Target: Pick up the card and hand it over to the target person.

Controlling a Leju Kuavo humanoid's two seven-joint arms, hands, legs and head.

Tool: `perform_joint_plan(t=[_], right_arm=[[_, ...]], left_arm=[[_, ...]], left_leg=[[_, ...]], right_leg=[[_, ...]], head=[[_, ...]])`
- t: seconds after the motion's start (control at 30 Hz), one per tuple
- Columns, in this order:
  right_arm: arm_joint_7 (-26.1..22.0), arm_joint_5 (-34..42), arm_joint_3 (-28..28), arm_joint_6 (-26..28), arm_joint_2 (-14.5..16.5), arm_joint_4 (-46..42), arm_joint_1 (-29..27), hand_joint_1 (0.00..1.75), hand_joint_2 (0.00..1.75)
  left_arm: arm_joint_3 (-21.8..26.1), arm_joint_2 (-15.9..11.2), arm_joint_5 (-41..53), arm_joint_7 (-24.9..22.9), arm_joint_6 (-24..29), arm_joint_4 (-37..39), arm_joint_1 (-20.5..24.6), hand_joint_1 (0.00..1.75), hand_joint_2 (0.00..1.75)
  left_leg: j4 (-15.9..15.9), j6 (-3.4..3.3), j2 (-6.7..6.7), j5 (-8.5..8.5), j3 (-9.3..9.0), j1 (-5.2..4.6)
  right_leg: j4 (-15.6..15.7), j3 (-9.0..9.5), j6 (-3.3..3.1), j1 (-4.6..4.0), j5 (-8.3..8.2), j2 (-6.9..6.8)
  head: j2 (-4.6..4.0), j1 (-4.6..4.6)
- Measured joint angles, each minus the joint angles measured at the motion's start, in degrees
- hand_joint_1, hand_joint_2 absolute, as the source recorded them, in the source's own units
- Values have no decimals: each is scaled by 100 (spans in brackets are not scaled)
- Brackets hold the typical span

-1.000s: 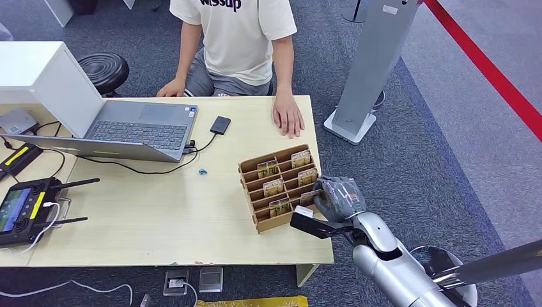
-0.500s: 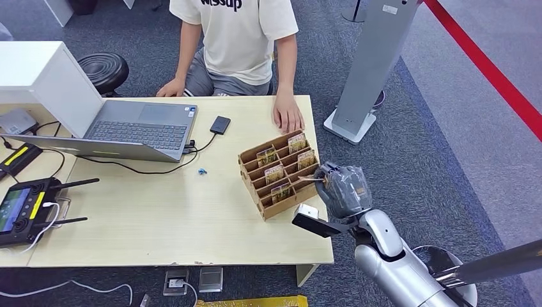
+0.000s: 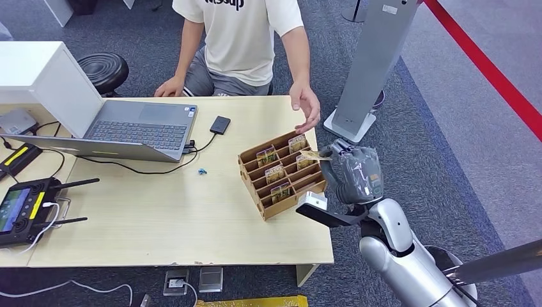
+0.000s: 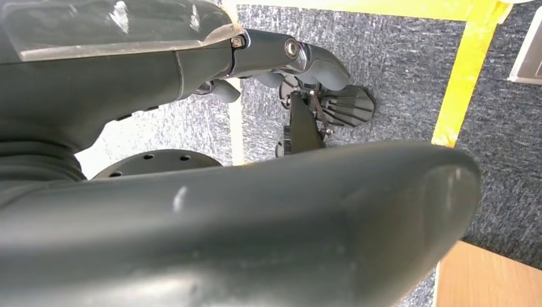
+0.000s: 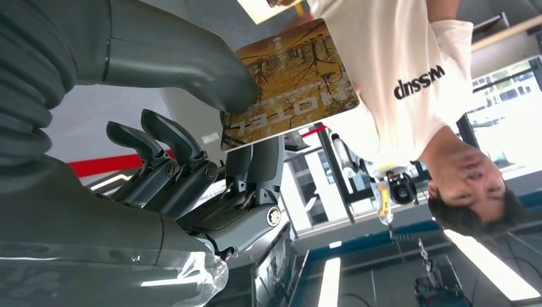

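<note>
A brown card rack (image 3: 261,192) stands near the table's right edge with several yellow-brown cards in its slots. My right hand (image 3: 353,173) hovers just past the rack's right end and pinches one card (image 3: 311,155) between thumb and fingers, clear of the slots. In the right wrist view that card (image 5: 291,83) sits flat under the thumb (image 5: 192,64), pointing at the person (image 5: 396,70). The person (image 3: 243,38) sits at the table's far side, one hand (image 3: 305,105) raised, palm open, just above and beyond the card. My left hand (image 4: 211,192) hangs over the floor, holding nothing.
An open laptop (image 3: 137,125) and a small black device (image 3: 220,125) lie at the far left of the table (image 3: 160,217). A remote controller (image 3: 25,208) lies at the left edge. A grey pillar stand (image 3: 367,70) rises right of the table, behind my right hand.
My right hand has lifted the card out of the rack and carried it up toward the person. The person's hand left the tabletop and rose toward the card. The rack turned slightly.
</note>
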State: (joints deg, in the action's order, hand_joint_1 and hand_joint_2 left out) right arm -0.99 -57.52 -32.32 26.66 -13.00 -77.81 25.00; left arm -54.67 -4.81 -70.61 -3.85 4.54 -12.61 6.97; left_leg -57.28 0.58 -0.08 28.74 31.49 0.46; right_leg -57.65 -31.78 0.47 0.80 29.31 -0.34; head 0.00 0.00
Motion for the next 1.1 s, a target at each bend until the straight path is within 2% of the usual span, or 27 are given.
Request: perform_joint_plan(t=[0.3,0.47,0.53,0.6,0.67,0.8,1.03,1.1], right_arm=[[-74,-143,-144,474,530,1575,1025,175,175],[-20,-441,-335,581,653,2320,1423,174,175],[28,-457,-384,464,690,2462,1442,129,175],[106,-358,-409,190,697,2485,1397,43,175],[149,-59,-370,-176,674,2323,1258,0,175],[127,505,-254,-576,574,1878,959,0,175],[-118,3451,341,-1982,75,31,-297,0,175],[-51,3826,369,-2239,-72,-299,-551,0,175]], left_arm=[[-116,-2,89,36,-37,-15,8,0,0],[-158,6,117,46,-48,-9,11,0,0],[-163,10,117,44,-49,-6,10,0,0],[-165,7,111,38,-53,-2,11,0,0],[-151,-10,91,35,-63,2,13,0,0],[-120,-37,56,43,-78,8,14,0,0],[25,-47,-99,25,-11,28,7,0,0],[61,-41,-139,8,1,24,4,0,0]], left_leg=[[4,1,23,-3,-3,0],[0,0,18,0,-2,0],[7,0,13,-5,-7,1],[6,0,5,-4,-6,2],[4,0,3,-1,-6,2],[3,0,-13,0,-4,3],[-3,0,-44,1,7,5],[-1,-1,-51,0,4,5]], right_leg=[[1,-4,-1,0,-10,24],[-3,-1,2,1,-5,18],[5,6,0,-1,-8,13],[5,8,1,-2,-5,5],[3,8,1,-2,-2,3],[4,12,2,-3,3,-13],[3,11,3,-5,12,-45],[6,15,3,-5,13,-51]], head=[[0,0],[0,0],[0,0],[0,0],[0,0],[0,0],[0,0],[0,0]])
